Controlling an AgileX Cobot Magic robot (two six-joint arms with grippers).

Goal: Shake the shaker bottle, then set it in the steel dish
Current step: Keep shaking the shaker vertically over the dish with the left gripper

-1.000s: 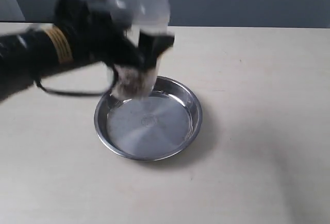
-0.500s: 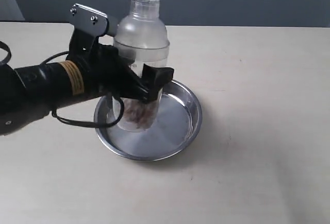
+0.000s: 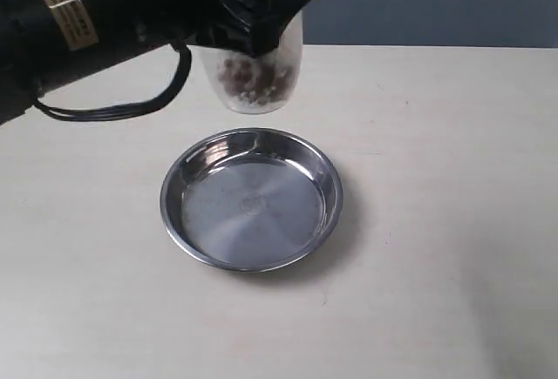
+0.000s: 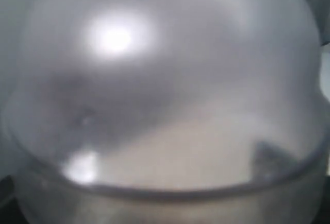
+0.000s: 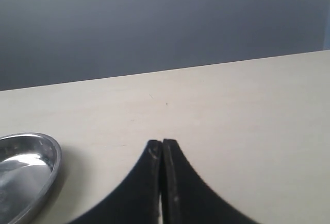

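Left hand (image 3: 255,15): clamped across the body of the bottle (image 3: 283,65), carrying it in the air. Right hand (image 5: 162,147): tips pressed together, nothing between them, parked low over the table (image 3: 436,222) beside the dish (image 5: 26,162), on its side toward the right edge; not seen in the exterior view.

Bottle position: lifted clear of the table, roughly above the dish; no contact with either. Lower end visible with brown granules (image 3: 248,78) gathered in it; shoulder and cap cut off at the top of the exterior view. Roughly upright. Left wrist view filled by the frosted wall at close range, blurred, no further detail to be read.

Dish position: flat on the table, about midway between the left and right edges, nothing in it.

Step in hand, as judged: shaking, probably near the top of a stroke. Placement not yet done.

Next move, as judged:
1. Finish the shake with a firm grip against the shifting load of loose granules.
2. Centre the bottle over the flat base of the dish.
3. Hold upright and lower until seated flat.
4. Only then open the left hand.

Avoid landing on the sloped rim: risk of tipping. No part for the right hand.
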